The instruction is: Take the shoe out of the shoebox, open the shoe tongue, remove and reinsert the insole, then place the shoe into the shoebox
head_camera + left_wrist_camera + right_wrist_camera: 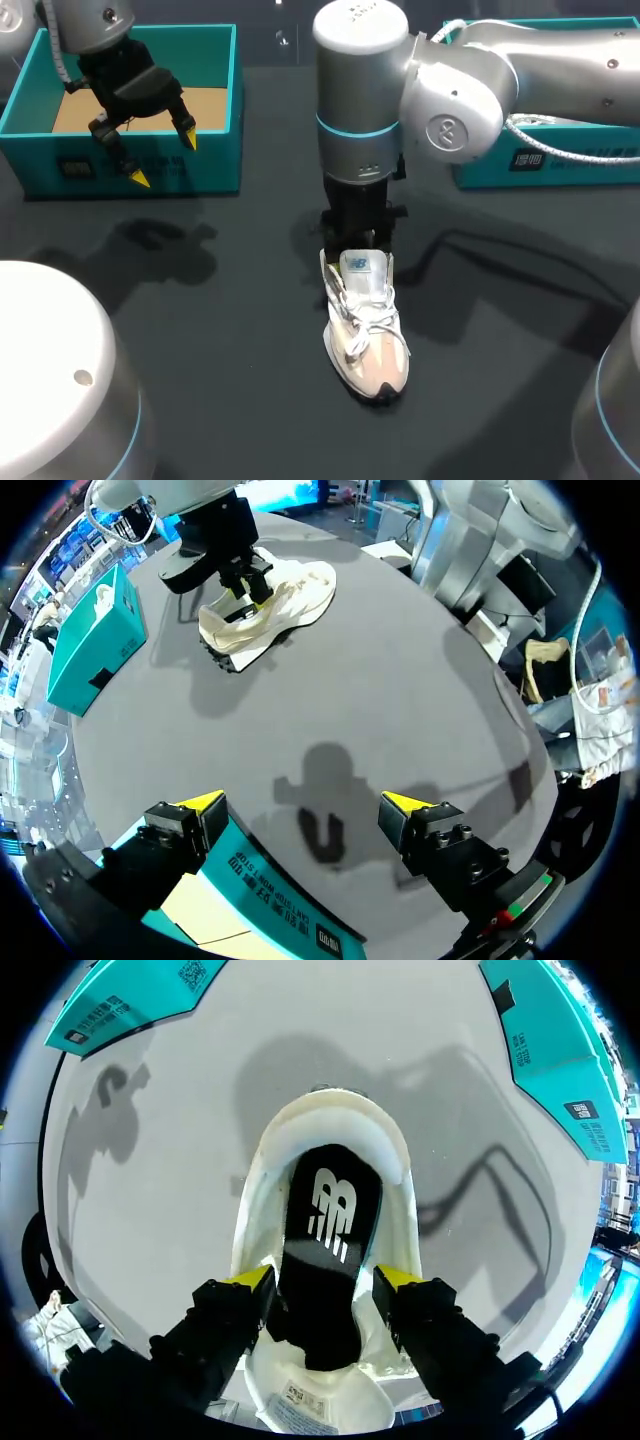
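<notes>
Shoe [365,325] with insole [330,1250], outside shoebox [215,160]

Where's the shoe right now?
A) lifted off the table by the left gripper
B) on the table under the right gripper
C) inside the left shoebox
B: the shoe rests on the table, the right gripper at its heel opening; the left gripper is empty.

Light falls from above — bright; soft shadows on the table [240,400].
</notes>
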Controlling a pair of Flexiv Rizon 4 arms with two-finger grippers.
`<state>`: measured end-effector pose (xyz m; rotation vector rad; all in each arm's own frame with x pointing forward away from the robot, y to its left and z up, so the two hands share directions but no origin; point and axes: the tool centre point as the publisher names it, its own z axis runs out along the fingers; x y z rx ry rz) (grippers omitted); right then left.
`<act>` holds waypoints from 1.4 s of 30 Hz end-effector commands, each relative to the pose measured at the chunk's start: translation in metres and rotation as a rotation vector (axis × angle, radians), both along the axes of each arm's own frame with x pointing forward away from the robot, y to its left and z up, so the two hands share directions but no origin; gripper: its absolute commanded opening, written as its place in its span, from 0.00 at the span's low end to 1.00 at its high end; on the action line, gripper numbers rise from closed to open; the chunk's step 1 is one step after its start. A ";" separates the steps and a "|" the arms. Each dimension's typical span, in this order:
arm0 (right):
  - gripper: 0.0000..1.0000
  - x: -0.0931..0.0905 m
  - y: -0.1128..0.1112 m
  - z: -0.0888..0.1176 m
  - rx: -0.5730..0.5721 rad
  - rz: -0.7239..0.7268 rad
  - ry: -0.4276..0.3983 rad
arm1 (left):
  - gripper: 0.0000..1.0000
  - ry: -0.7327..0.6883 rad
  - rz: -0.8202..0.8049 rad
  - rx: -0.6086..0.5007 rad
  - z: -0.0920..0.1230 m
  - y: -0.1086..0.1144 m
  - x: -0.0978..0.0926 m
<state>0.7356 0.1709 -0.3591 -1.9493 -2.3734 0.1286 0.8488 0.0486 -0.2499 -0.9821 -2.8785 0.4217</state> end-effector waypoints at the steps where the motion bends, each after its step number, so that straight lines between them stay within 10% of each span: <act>1: 0.87 0.000 0.000 -0.002 -0.001 -0.004 0.006 | 1.00 -0.003 -0.001 0.002 0.000 0.001 -0.001; 42: 1.00 -0.026 -0.012 0.019 -0.045 -0.065 -0.034 | 1.00 -0.003 -0.001 0.002 0.000 0.001 -0.001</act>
